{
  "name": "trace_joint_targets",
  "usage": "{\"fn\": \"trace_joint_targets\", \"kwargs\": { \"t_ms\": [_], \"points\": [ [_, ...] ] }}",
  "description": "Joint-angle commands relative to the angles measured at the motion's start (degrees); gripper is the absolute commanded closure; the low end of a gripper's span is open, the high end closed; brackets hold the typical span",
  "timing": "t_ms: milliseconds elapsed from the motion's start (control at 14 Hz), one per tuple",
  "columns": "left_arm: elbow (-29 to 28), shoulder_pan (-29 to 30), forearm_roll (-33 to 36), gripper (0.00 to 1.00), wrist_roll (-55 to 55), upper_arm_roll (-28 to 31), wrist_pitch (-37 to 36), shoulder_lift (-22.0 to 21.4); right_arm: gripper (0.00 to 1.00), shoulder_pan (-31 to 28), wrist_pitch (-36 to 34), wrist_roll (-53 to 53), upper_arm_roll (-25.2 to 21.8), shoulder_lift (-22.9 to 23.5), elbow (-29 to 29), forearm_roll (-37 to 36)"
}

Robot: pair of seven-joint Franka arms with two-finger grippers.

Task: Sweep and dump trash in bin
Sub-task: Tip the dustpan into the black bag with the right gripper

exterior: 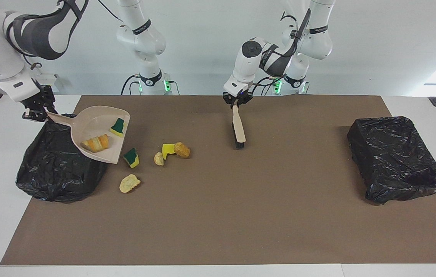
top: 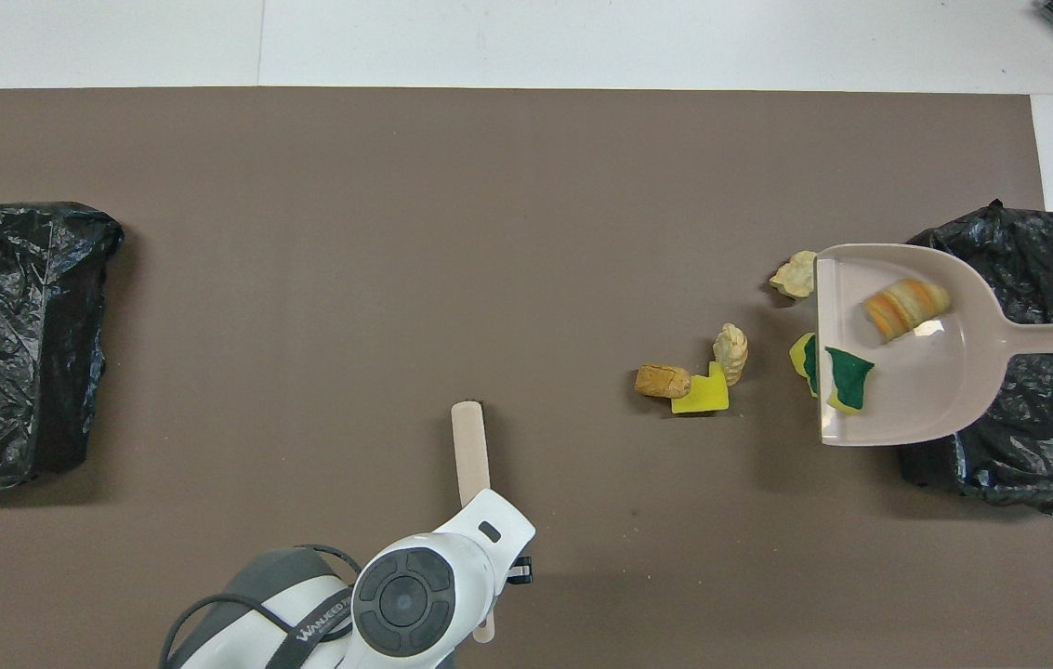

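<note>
My right gripper [exterior: 36, 111] is shut on the handle of the beige dustpan [exterior: 94, 124], holding it raised and tilted over the edge of the black-lined bin [exterior: 56, 173] at the right arm's end. In the pan [top: 916, 395] lie an orange bread roll [exterior: 95, 143] and a green sponge piece [exterior: 117, 127]. More trash lies on the mat: a green-and-yellow sponge [exterior: 131, 158], a tan lump [exterior: 159, 158], a yellow sponge [exterior: 168, 149], a bread lump [exterior: 182, 149] and a pale chip [exterior: 129, 183]. My left gripper [exterior: 236, 103] is shut on the brush [exterior: 238, 129], whose bristles rest on the mat.
A second black-lined bin [exterior: 396, 157] stands at the left arm's end of the brown mat [exterior: 241, 215]. White table shows around the mat. In the overhead view the left arm's wrist [top: 414, 595] covers the brush's middle.
</note>
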Motion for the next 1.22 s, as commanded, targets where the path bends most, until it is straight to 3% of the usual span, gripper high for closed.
{"fn": "trace_joint_targets", "kwargs": {
  "t_ms": [0, 143, 429, 644, 716, 787, 930, 1145],
  "points": [
    [-0.7, -0.5, 0.2, 1.00, -0.6, 0.5, 1.3, -0.5, 1.00, -4.6, 3.7, -4.7, -0.3, -0.7, -0.2, -0.5],
    [-0.7, -0.3, 0.2, 1.00, -0.6, 0.5, 1.4, -0.5, 1.00, -5.3, 3.8, -4.2, -1.0, -0.4, 1.4, -4.1],
    [-0.8, -0.6, 0.2, 1.00, -1.0, 0.5, 1.1, -0.6, 1.00, -3.6, 4.9, 1.3, 0.0, -0.8, 3.5, -19.4],
    [-1.0, -0.6, 0.1, 1.00, -2.3, 0.5, 1.1, -0.6, 1.00, 1.7, 3.6, 10.0, 0.1, -1.2, 3.0, -32.9],
    [-1.3, -0.6, 0.1, 0.90, -3.7, 0.5, 1.5, -0.6, 1.00, 2.6, 2.4, 11.0, 0.1, -1.4, 2.9, -34.9],
    [-1.3, -0.8, 0.1, 1.00, -4.0, 0.5, 1.7, -0.4, 1.00, 3.8, 0.9, 11.4, 0.1, -1.4, 2.9, -36.2],
    [-1.4, -0.9, 0.1, 1.00, -3.8, 0.5, 1.9, 0.1, 1.00, 4.9, -0.8, 11.4, 0.2, -1.7, 3.2, -39.7],
    [-1.4, -0.7, 0.1, 1.00, -2.9, 0.5, 1.5, 0.2, 1.00, 5.4, -0.9, 13.7, 0.2, -2.8, 3.5, -38.8]
  ]
}}
